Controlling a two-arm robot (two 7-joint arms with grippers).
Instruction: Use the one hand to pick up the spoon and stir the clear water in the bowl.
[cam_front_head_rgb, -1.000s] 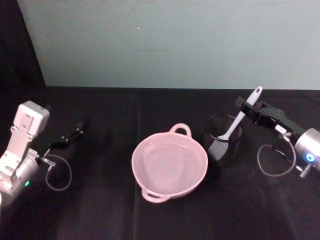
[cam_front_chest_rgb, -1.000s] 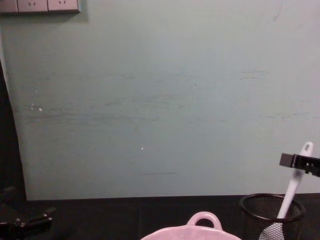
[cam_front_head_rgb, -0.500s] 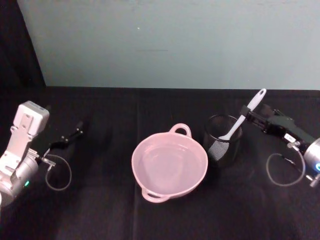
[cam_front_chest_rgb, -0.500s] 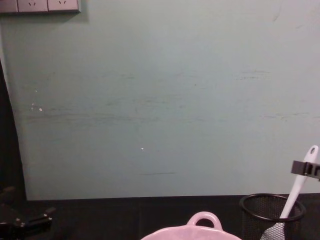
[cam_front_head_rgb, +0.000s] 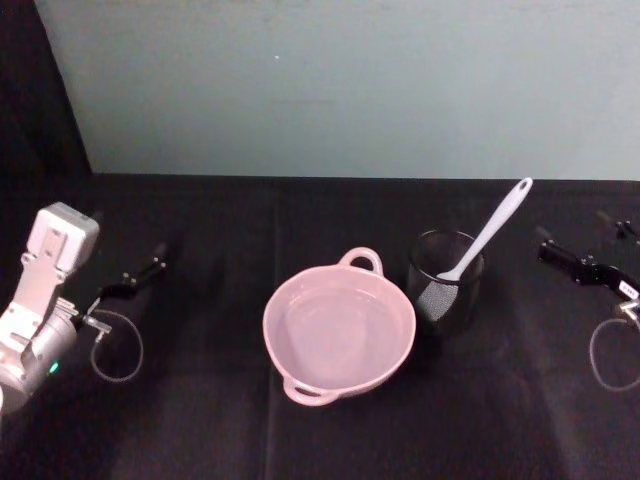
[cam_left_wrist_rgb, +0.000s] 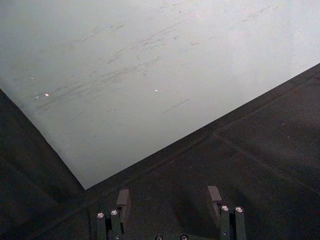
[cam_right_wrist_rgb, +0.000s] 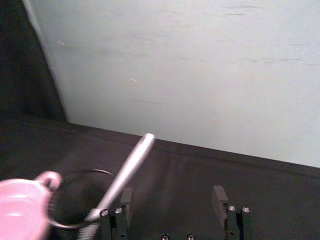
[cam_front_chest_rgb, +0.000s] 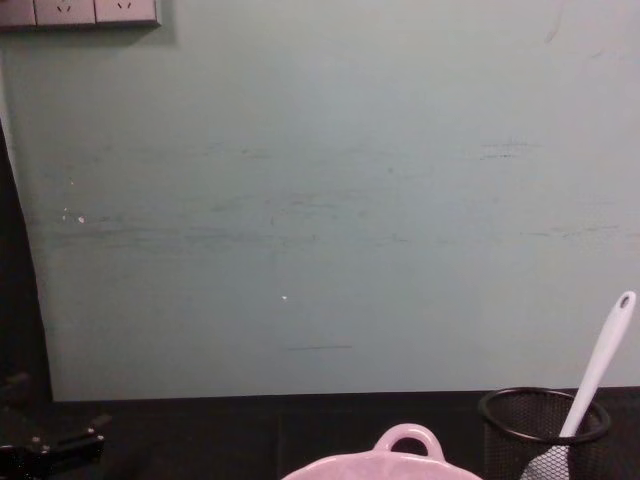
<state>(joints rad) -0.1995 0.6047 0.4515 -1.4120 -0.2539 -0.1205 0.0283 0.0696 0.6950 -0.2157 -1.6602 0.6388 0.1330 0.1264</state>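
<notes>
Two grippers listed, neither holding anything.

Right gripper (cam_front_head_rgb: 585, 255): at the right table edge, fingers (cam_right_wrist_rgb: 220, 196) spread with nothing between them, well apart from the spoon.

Left gripper (cam_front_head_rgb: 140, 275): parked at the far left on the black cloth (cam_front_head_rgb: 200, 420), fingers (cam_left_wrist_rgb: 123, 202) likewise spread and empty.

Spoon (cam_front_head_rgb: 490, 230): head down in the black mesh cup (cam_front_head_rgb: 445, 285), handle leaning up and to the right, untouched by either gripper.

Bowl (cam_front_head_rgb: 338, 325): pale pink, just left of the cup, clear water inside.

Status, as judged: water stirred, spoon standing in the cup. Remaining: only draw right gripper back.
</notes>
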